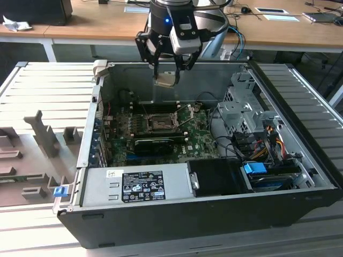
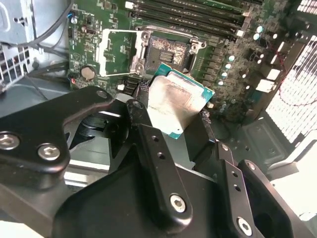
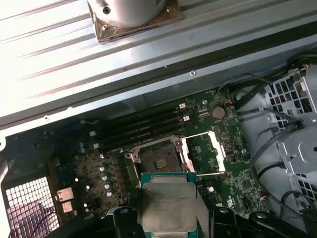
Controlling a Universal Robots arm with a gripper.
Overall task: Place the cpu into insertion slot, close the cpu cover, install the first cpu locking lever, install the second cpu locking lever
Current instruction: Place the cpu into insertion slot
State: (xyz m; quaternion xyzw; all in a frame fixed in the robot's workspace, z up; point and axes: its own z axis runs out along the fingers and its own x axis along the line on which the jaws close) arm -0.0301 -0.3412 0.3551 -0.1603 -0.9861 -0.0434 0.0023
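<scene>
My gripper point(image 1: 166, 78) hangs above the open computer case, shut on the cpu point(image 1: 165, 80), a flat silver-beige chip with a green edge. In the second wrist view the cpu point(image 2: 176, 105) point(image 3: 171, 202) sits tilted between the black fingers point(image 2: 137, 111), held well above the motherboard. The insertion slot point(image 2: 168, 49) point(image 3: 161, 161) point(image 1: 161, 124) lies bare below it, a square black socket on the green board. The cpu cover point(image 2: 119, 52) point(image 3: 217, 151), a silvery frame, is swung open beside the socket. Thin metal levers stand raised near the socket point(image 1: 185, 113).
The case walls point(image 1: 94, 123) ring the board. Memory sticks point(image 2: 198, 12) run beside the socket. A drive cage point(image 1: 246, 112) with cables is at the exterior view's right, and a power supply point(image 1: 150, 184) at the front. A grey slotted tray point(image 1: 32, 155) lies outside.
</scene>
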